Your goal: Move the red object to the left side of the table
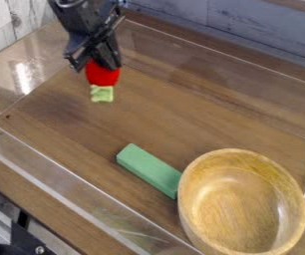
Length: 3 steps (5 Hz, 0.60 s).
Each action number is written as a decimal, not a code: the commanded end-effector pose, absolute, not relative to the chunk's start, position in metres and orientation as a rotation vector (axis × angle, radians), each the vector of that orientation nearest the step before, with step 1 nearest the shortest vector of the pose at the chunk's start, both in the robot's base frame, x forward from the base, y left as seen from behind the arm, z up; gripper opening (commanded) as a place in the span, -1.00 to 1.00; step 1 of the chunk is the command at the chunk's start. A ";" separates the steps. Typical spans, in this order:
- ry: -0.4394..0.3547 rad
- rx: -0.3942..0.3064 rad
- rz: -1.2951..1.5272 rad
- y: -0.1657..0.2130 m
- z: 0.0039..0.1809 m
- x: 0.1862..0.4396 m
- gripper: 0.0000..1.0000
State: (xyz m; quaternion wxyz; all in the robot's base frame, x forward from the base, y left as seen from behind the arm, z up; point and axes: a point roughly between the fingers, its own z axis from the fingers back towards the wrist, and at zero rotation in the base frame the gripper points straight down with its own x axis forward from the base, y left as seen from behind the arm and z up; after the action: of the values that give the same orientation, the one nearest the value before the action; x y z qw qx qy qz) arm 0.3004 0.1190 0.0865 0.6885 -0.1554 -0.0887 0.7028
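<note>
Under your arm lies a brown table (208, 115) with a wood-grain top. Low clear walls (56, 184) run round its edges, and light shines off them. Behind the table, at the top left, you can see white boards (9, 25); the rest of the back is grey and blurry. Near the front a green block (149, 167) lies flat on the wood. Just beside it, at the front right corner, stands a big round wooden bowl (242, 204). The block's end is very close to the bowl's rim; whether they touch you cannot tell.

Your gripper (100, 66) is black and points down over the far left part of the table. Its jaws are squeezed together on the red object (105, 76), which hangs from them. The red part sits right at the fingertips and just below them, so the fingers hide its top. It is well apart from the block and the bowl, and close to the left wall.

The red object is small, round and bright red, like a toy fruit, and much smaller than the bowl. A light green leafy tip (104, 94) sticks out at its bottom end, pointing down at the table. Whether that tip touches the wood you cannot tell.
</note>
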 end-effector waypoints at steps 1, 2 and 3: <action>-0.238 -0.367 1.552 0.122 0.105 0.308 -1.00; -0.213 -0.373 1.541 0.122 0.109 0.307 -1.00; -0.200 -0.378 1.560 0.131 0.100 0.309 -1.00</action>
State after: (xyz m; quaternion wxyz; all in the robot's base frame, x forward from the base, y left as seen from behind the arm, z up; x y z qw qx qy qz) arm 0.3025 0.1231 0.0828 0.6931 -0.1624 -0.0594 0.6998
